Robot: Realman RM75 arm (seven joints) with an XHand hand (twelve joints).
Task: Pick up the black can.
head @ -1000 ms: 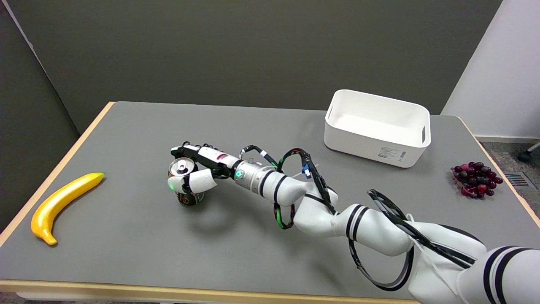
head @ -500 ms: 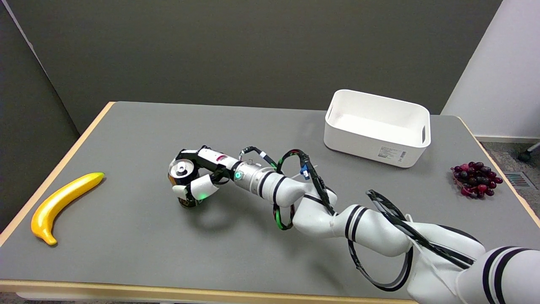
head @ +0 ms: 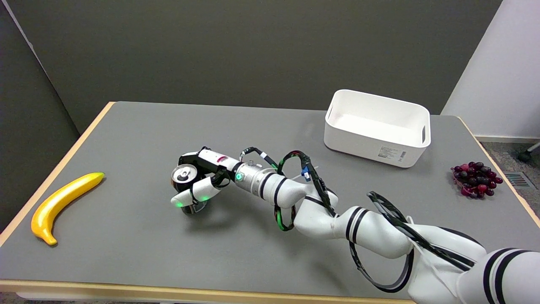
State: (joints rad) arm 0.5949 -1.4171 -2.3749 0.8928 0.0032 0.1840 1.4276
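The black can (head: 184,174) stands left of the table's middle, its silver top with the pull tab facing up. My right hand (head: 198,179) reaches it from the right and grips it. Dark fingers (head: 190,159) curl round its far side and a white thumb with a green light (head: 190,196) crosses its near side. Most of the can's body is hidden by the hand. Only its base (head: 193,208) shows below the thumb, at the table surface; I cannot tell whether it is touching.
A yellow banana (head: 61,199) lies by the table's left edge. A white bin (head: 376,126) sits at the back right. A bunch of dark red grapes (head: 476,178) lies near the right edge. My arm (head: 337,215) crosses the table from the lower right.
The fingers, spread beside the can a second ago, have closed round it. The thumb was already across its front, and the can has shifted slightly toward the near side.
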